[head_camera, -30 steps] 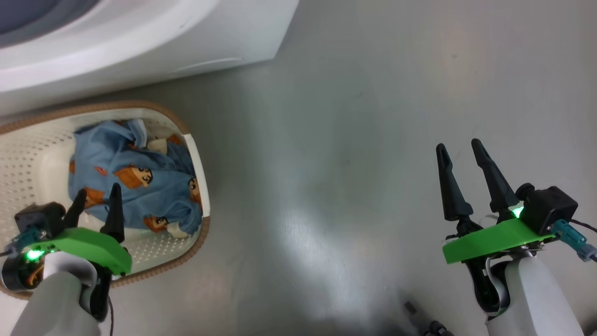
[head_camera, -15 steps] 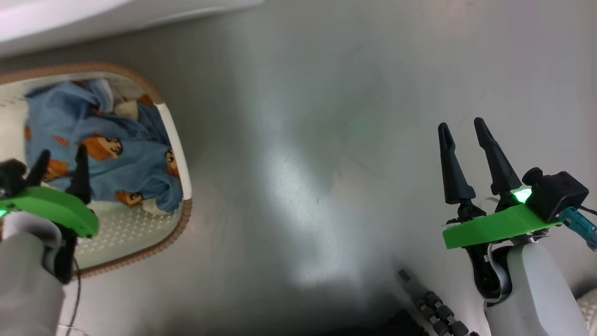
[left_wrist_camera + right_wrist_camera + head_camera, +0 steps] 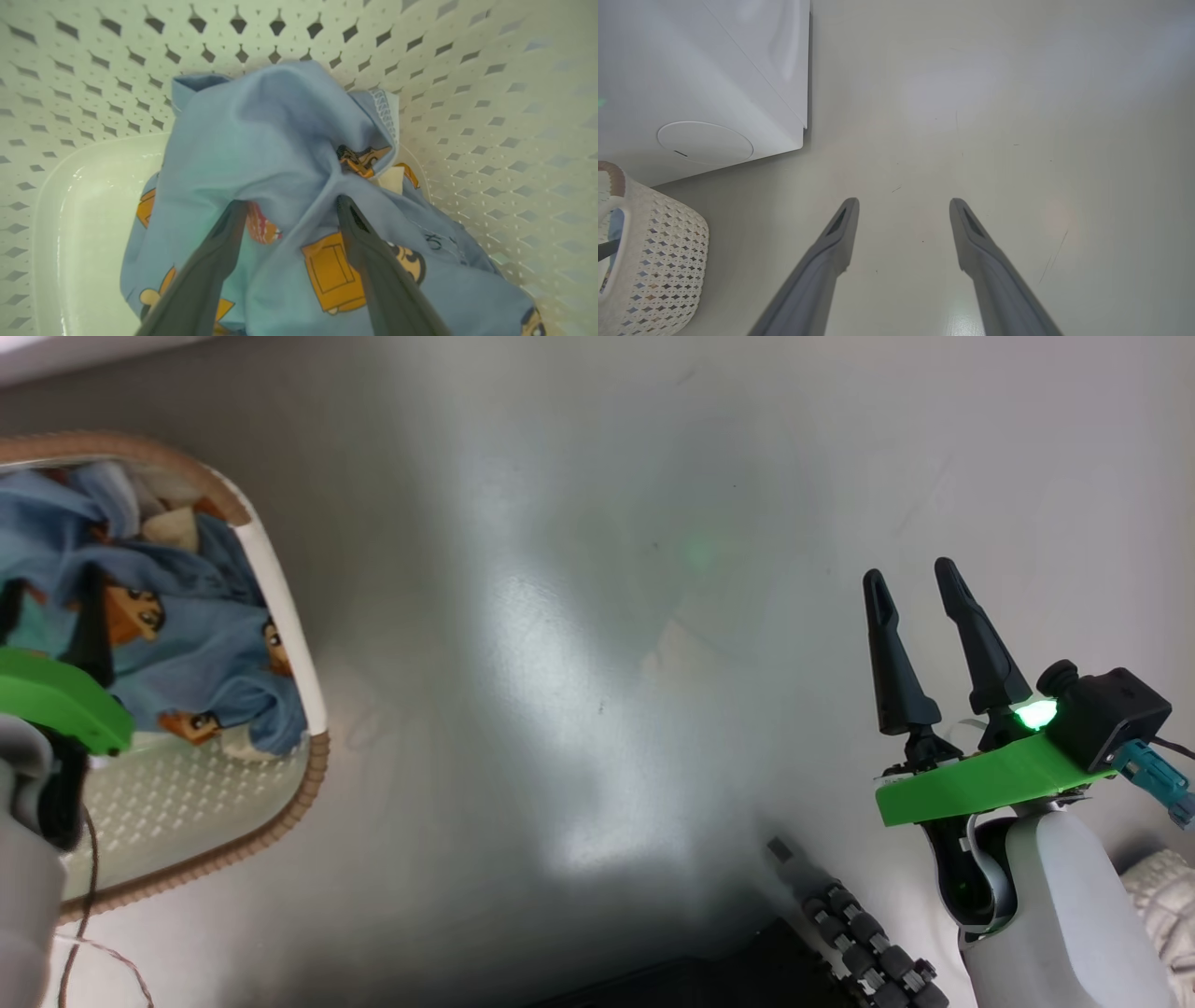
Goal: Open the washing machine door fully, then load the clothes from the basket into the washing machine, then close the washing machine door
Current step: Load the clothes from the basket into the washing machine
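The cream perforated basket with a brown rim stands on the floor at the left edge of the head view. The clothes, light blue with orange cartoon figures, lie bunched in it. My left gripper is open down inside the basket, its fingertips right at a fold of the clothes, with nothing clamped. My right gripper hangs open over bare floor at the right, well away from the basket. The washing machine shows its white lower corner. The washing machine door is out of view.
The washer's round service cap sits just above the basket in the right wrist view. A black ribbed part of the robot base lies at the bottom of the head view. A thin cable trails by the basket.
The head camera has swung, so the basket and washer slid left and up in the view. My left gripper has gone further in over the clothes. Both grippers stay open.
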Controlling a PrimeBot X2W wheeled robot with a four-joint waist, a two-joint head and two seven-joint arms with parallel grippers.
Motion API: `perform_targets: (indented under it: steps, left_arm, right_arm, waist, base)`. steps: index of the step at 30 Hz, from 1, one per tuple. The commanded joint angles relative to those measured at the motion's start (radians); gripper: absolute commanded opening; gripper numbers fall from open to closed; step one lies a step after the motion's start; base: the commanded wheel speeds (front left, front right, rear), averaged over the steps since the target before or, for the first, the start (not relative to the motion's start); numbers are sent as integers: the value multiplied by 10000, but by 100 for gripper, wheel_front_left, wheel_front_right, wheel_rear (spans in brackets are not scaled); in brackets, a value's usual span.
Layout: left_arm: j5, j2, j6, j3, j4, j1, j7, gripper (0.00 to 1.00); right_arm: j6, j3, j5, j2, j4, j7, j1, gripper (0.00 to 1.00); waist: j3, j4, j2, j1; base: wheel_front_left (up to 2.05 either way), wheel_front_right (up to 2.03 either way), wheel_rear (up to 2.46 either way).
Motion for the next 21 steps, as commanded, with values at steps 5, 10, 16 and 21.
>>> perform_targets:
  steps: [5, 10, 16, 21]
  left_arm:
    - [-256, 628, -28, -18, 326, -223, 70, 100]
    - [-305, 705, -22, -95, 858, -595, 210, 100]
    - [-240, 699, 148, -195, 1480, -939, 482, 100]
    - [-172, 516, 281, -391, 1919, -1196, 1140, 100]
  right_arm:
    - [16, 277, 260, 3, -191, -119, 371, 100]
    - [16, 311, 343, 3, -216, -119, 418, 100]
    - [16, 255, 327, 3, -238, -119, 592, 100]
    - [16, 164, 279, 3, -281, -119, 737, 100]
  waist:
    - [240, -252, 0, 0]
    - [326, -357, 0, 0]
    - [303, -406, 0, 0]
    - [270, -379, 0, 0]
  base:
    - [0, 0, 0]
    - [0, 0, 0]
    - [0, 0, 0]
    - [0, 0, 0]
